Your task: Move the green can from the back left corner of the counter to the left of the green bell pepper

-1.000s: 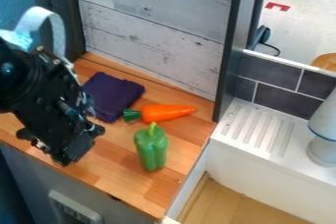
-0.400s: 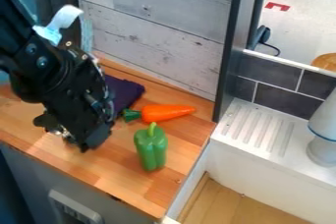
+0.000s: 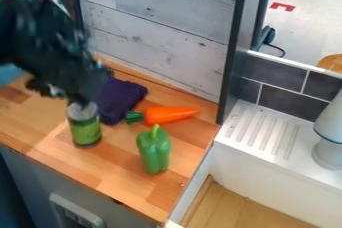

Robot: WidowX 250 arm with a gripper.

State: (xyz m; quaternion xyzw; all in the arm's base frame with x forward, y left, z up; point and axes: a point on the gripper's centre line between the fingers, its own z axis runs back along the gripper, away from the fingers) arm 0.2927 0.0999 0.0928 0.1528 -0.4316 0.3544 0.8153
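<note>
The pincer (image 3: 67,93), upper left, overlaps the top of 1 upright green can (image 3: 86,132); I cannot tell whether it is spread or pressed together. Rightward on the surface (image 3: 123,164) lie 1 purple cloth (image 3: 120,97), 1 carrot (image 3: 168,115), 1 green pepper (image 3: 154,154).

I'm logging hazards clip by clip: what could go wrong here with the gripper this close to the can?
The gripper hangs right at the top of the upright can, so a small sideways nudge might tip it. The can stands towards the front edge of the counter, so if tipped it could roll off. The purple cloth lies close behind and might get snagged, perhaps disturbing the carrot beside it.
</note>
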